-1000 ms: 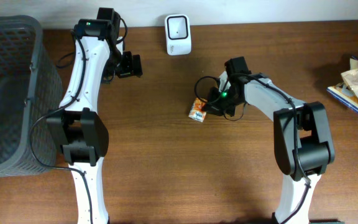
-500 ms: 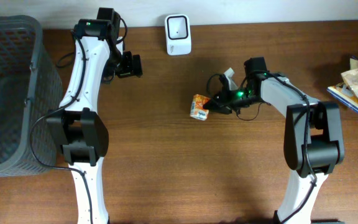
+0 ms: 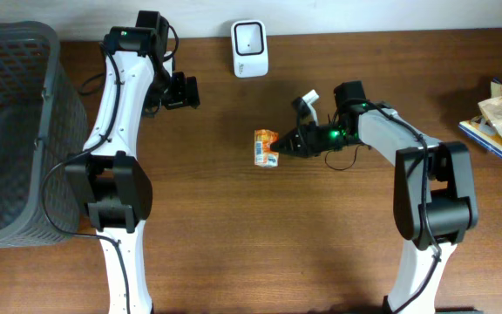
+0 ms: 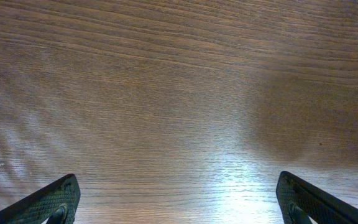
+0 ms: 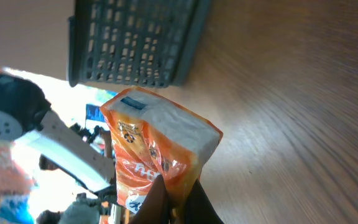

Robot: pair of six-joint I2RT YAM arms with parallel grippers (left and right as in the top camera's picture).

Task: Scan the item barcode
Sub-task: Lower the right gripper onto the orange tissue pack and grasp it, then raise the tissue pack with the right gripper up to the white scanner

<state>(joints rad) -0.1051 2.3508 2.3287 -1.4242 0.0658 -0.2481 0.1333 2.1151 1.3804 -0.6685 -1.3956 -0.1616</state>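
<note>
Now my right gripper (image 3: 283,146), clamped on the orange packet (image 3: 266,147), has carried it left. Left gripper (image 3: 189,92) stays spread wide.

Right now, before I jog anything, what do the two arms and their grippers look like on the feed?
The left arm and right arm match: white link shells, black joint housings, loose black cables; only the right arm shows a small green light near the wrist. The left gripper and right gripper are black with slim dark fingers.
</note>
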